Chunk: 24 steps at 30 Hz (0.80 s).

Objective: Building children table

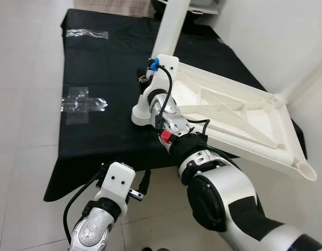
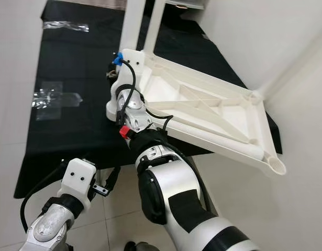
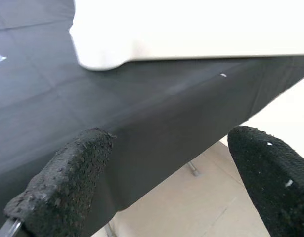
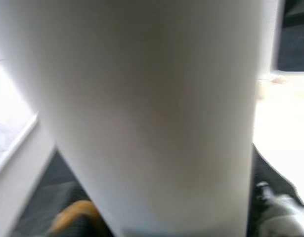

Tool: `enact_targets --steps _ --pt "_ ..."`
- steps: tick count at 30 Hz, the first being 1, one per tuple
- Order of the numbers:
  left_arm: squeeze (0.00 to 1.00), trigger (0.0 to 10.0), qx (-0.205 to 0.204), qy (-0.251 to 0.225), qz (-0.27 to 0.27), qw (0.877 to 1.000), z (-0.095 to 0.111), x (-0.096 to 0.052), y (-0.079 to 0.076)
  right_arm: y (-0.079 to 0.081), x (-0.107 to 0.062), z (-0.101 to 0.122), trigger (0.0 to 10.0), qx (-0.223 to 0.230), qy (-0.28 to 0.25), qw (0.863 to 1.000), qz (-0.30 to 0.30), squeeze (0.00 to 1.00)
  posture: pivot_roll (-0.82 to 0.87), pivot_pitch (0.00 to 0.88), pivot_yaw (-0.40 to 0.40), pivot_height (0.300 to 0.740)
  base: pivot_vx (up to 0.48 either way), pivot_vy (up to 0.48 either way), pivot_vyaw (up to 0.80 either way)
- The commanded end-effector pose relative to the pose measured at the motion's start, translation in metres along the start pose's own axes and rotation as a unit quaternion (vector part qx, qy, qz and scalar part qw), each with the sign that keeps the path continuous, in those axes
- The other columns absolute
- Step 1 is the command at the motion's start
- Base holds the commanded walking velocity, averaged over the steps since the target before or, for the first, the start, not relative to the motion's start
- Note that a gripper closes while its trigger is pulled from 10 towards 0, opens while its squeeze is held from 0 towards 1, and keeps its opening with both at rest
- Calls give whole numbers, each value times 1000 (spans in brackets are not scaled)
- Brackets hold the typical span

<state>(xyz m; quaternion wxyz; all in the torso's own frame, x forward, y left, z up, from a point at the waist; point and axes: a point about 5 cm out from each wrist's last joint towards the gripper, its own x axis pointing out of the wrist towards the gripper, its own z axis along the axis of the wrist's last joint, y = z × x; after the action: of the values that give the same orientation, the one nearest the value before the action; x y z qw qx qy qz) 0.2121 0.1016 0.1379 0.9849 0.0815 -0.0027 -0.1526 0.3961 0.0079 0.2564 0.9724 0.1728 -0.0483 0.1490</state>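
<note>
The white children's table top [image 1: 239,112] lies upside down on a black-covered table [image 1: 98,63], ribs facing up, its near corner hanging past the cloth edge. A white leg [image 1: 174,26] stands upright at its near left corner. My right gripper [image 1: 152,73] reaches over the top to the base of that leg; in the right wrist view the leg [image 4: 152,108] sits close between the fingers, gripped. My left gripper [image 3: 166,163] hangs open below the table's front edge with nothing in it, facing the cloth edge [image 3: 142,128] and a corner of the white top [image 3: 191,29].
Two patches of clear tape [image 1: 82,102] [image 1: 87,34] are stuck on the black cloth. A white wall [image 1: 265,31] runs close along the right side. Pale floor tiles [image 1: 19,104] lie left of and in front of the table.
</note>
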Motion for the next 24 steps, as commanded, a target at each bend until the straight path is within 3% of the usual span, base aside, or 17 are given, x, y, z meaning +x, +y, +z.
enact_targets --steps 1,3,4,6,7,8,10,12,13,14,15,17,18,19,20,22,24 --pt "0 10000 -9 12 -4 1000 -4 -1 -4 3 -1 7 10000 8 -27 999 18 1000 121 149 -237 740 0 0 0" --pt "0 10000 -9 12 -4 1000 -4 -1 -4 3 -1 9 10000 1 -35 999 20 1000 121 149 -237 740 0 0 0" --pt "0 10000 -9 12 -4 1000 -4 -1 -4 4 -1 10 10000 4 -39 999 29 910 123 149 -238 740 0 0 0" --pt "0 10000 -9 12 -4 1000 -4 -1 -4 5 -1 10 10000 7 -40 999 35 910 123 149 -238 740 0 0 0" --pt "0 10000 -9 11 -4 1000 -4 -1 -4 3 -3 12 10000 -3 -40 989 139 0 125 147 -237 740 0 0 0" --pt "0 10000 -10 11 -5 1000 -4 -1 -4 -5 -10 10 10000 -27 -19 957 287 0 125 140 -239 740 0 0 0" --pt "0 10000 -10 11 -5 1000 -4 -1 -4 -9 -12 9 10000 -33 -3 944 328 0 125 140 -239 740 0 0 0" --pt "0 10000 -10 10 -5 1000 -4 -1 -4 -11 -13 7 10000 -35 6 940 340 0 125 140 -239 740 0 0 0" --pt "0 10000 -10 10 -6 1000 -4 -1 -5 -17 -16 6 10000 -49 25 926 373 0 125 135 -240 740 0 0 0" --pt "0 10000 -9 10 -7 1000 -4 -2 -6 -26 -21 3 10000 -65 67 895 436 0 129 125 -244 740 0 0 0" --pt "0 10000 -9 10 -7 1000 -4 -2 -6 -26 -21 3 10000 -65 67 895 436 0 129 125 -244 740 0 0 0" --pt "0 10000 -8 10 -8 1000 -4 -2 -7 -31 -28 0 10000 -74 111 858 496 0 130 121 -245 740 0 0 0" --pt "0 10000 -8 10 -8 1000 -4 -2 -7 -31 -28 0 10000 -74 111 858 496 0 130 121 -245 740 0 0 0" --pt "0 10000 -8 10 -9 1000 -4 -2 -7 -32 -31 -2 10000 -77 124 844 517 0 139 118 -246 740 0 0 0" --pt "0 10000 -8 10 -9 1000 -4 -2 -7 -32 -31 -2 10000 -77 124 844 517 0 139 118 -246 740 0 0 0" --pt "0 10000 -8 11 -9 1000 -4 -3 -8 -25 -39 -11 10000 -101 160 797 574 0 146 111 -247 740 0 0 0" --pt "0 10000 -8 12 -9 1000 -5 -4 -9 -18 -43 -16 10000 -121 168 769 605 0 147 110 -248 740 0 0 0"
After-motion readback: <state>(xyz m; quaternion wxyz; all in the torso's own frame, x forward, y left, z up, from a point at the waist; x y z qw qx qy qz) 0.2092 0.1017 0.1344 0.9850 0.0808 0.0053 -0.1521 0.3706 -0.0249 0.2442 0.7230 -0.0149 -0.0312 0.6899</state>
